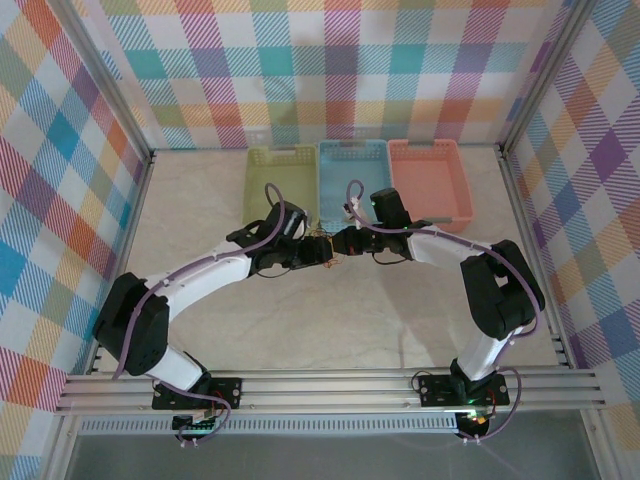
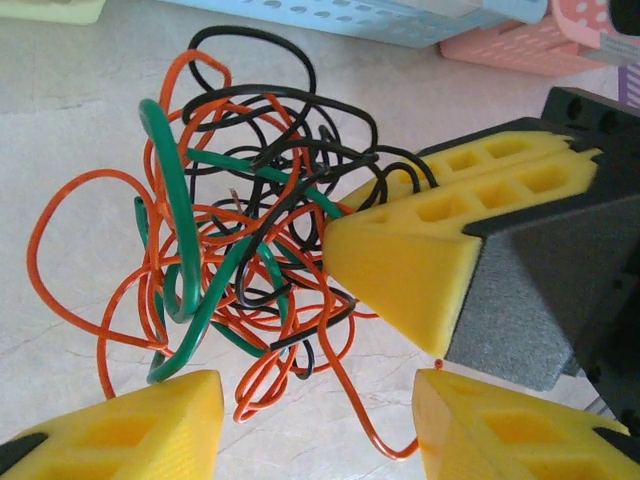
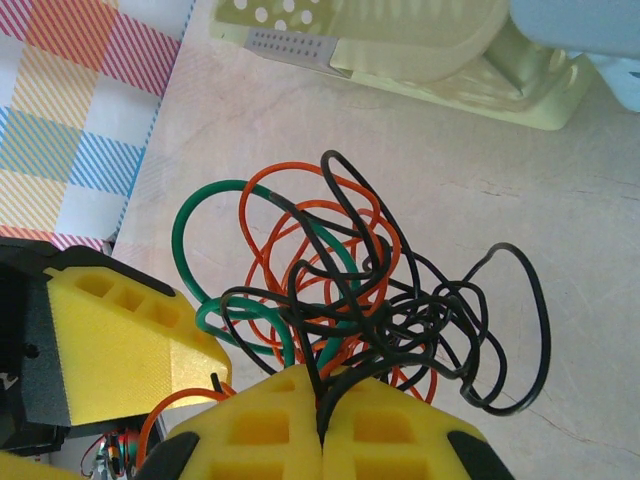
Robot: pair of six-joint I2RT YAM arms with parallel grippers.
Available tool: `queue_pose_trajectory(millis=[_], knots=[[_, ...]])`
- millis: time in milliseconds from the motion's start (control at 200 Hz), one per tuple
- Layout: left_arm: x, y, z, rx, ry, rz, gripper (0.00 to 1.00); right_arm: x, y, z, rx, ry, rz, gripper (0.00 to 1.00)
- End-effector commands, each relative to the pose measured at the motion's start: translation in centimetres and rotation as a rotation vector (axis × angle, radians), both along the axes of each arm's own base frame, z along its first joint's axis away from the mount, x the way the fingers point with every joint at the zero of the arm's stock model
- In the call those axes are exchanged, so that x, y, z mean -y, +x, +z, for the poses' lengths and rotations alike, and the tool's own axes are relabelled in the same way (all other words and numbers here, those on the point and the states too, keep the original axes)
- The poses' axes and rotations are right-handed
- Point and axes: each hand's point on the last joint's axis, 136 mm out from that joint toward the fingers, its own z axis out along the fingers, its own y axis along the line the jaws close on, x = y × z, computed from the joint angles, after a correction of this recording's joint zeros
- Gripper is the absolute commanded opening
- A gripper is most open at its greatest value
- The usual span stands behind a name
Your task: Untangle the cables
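Note:
The cables are a small knot of orange, black and green wires held above the pale tabletop, seen between the two grippers. My right gripper is shut on the cables, with black strands and some orange pinched between its yellow fingers. My left gripper faces it from the other side with its jaws apart. A single orange loop trails between the left fingertips and touches the right-hand one. The green wire arcs out on the left gripper's side.
Three baskets stand in a row just behind the knot: green, blue and salmon-pink. Checked walls and metal rails close in the table. Both arms bend inward and meet at mid-table.

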Motion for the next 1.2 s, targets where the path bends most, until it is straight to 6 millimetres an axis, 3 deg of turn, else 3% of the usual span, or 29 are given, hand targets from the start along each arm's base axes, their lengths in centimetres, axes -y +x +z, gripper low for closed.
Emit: queue_pose_trajectory(millis=[0,285,340,430,650,1095,1195], knots=[[0.6,0.6,0.5,-0.014,-0.016,0.047,0.51,-0.1,0.1,0.3,0.030,0.019,0.011,0.02],[0.2,0.9,1.0,-0.001,-0.012,0.083,0.39,-0.1,0.1,0.3,0.028,0.018,0.010,0.02],[0.0,1.0,1.2,0.007,-0.005,0.088,0.34,-0.1,0.2,0.4,0.030,0.017,0.009,0.02],[0.0,0.9,1.2,0.007,-0.005,0.085,0.16,0.0,0.1,0.3,0.030,0.018,0.009,0.02],[0.1,0.7,1.3,0.018,0.005,0.078,0.00,0.1,0.1,0.4,0.037,0.016,0.007,0.02],[-1.2,-2.3,2.1,0.052,0.075,-0.072,0.00,1.3,0.7,0.2,0.075,-0.039,-0.070,0.04],[-1.6,-3.0,1.8,0.042,0.080,-0.084,0.17,1.3,0.6,0.3,0.080,-0.034,-0.069,0.04]])
